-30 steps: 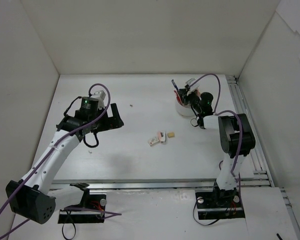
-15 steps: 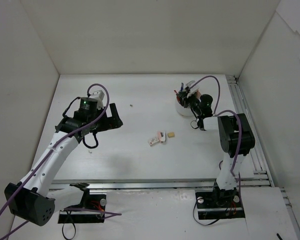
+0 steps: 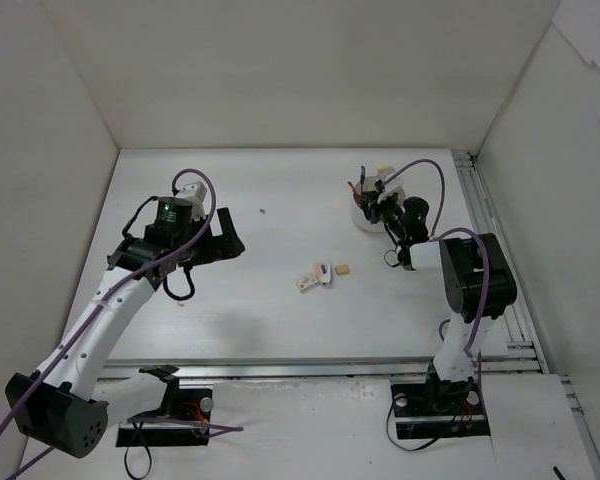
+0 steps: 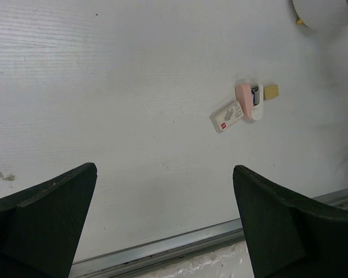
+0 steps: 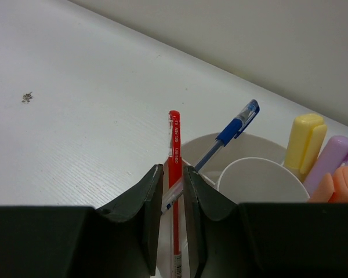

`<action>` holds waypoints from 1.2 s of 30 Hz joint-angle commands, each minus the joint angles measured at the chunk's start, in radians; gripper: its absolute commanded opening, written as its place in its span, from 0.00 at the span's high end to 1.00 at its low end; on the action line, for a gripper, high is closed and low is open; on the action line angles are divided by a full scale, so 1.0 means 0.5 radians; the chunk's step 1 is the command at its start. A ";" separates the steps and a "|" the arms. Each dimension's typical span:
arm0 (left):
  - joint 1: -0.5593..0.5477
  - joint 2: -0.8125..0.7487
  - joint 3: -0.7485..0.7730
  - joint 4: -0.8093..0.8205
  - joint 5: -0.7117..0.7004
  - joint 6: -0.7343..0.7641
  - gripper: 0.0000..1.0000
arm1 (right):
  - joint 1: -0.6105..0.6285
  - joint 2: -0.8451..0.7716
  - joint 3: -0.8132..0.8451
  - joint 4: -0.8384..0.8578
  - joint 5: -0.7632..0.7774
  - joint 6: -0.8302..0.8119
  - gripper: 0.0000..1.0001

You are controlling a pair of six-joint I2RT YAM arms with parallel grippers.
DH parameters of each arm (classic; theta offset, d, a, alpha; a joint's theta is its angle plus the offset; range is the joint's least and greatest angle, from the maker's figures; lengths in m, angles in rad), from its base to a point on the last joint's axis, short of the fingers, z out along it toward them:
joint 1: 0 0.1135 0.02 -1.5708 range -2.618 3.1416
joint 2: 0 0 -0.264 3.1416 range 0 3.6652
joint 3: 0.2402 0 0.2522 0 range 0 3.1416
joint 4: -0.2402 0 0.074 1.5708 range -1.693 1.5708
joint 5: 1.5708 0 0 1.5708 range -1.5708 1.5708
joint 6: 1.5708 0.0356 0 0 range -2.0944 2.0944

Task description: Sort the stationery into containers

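Both fingers of the left gripper (image 4: 164, 169) spread wide over the worktop (image 4: 104, 87), holding nothing. Mid-worktop lie a white eraser (image 4: 227, 116), a pink piece (image 4: 243, 95) and a tan block (image 4: 271, 90), close together. At far right, the right gripper (image 5: 173, 171) has a blue pen between its fingers at the rim of the white dish (image 5: 255, 182), which holds a red pen and yellow, purple and orange markers (image 5: 304, 139).
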 commanded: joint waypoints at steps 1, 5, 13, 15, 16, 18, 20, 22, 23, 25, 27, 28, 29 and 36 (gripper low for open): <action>0.004 -0.067 0.005 0.078 0.018 -0.022 0.00 | -0.027 -0.142 -0.003 0.239 0.088 0.074 0.83; 0.004 -0.073 -0.001 0.066 0.018 -0.031 0.00 | -0.030 -0.191 0.088 -0.061 0.100 0.098 0.83; 0.004 -0.113 -0.010 0.053 -0.007 -0.025 0.00 | -0.006 -0.302 0.521 -1.386 0.271 -0.015 0.88; 0.004 -0.110 -0.001 0.050 -0.013 -0.019 0.00 | -0.003 -0.293 0.616 -1.627 0.363 -0.015 0.92; 0.004 -0.104 0.002 0.041 -0.013 -0.019 0.00 | -0.003 -0.284 0.659 -1.729 0.394 -0.027 0.93; 0.004 -0.097 0.014 0.035 -0.013 -0.019 0.00 | 0.000 -0.244 0.760 -1.953 0.440 -0.070 0.96; 0.004 -0.097 0.011 0.035 -0.013 -0.012 0.00 | 0.009 -0.228 0.779 -1.985 0.419 -0.092 0.96; 0.004 -0.101 0.014 0.035 -0.013 -0.009 0.00 | 0.010 -0.237 0.754 -1.912 0.370 -0.092 0.87; 0.004 -0.104 0.014 0.038 -0.013 -0.006 0.00 | 0.010 -0.250 0.757 -1.875 0.364 -0.089 0.82; 0.004 -0.107 0.024 0.035 -0.013 -0.003 0.00 | 0.028 -0.265 0.803 -1.878 0.382 -0.095 0.77; 0.004 -0.113 0.024 0.035 -0.016 0.000 0.00 | 0.040 -0.299 0.846 -1.884 0.401 -0.110 0.74; 0.004 -0.113 0.024 0.041 -0.019 0.003 0.00 | 0.052 -0.323 0.883 -1.884 0.422 -0.116 0.74; 0.004 -0.110 0.024 0.044 -0.019 0.000 0.00 | 0.065 -0.336 0.905 -1.893 0.425 -0.141 0.73; 0.004 -0.082 0.033 0.057 -0.022 0.012 0.00 | 0.147 -0.397 1.046 -1.958 0.536 -0.227 0.68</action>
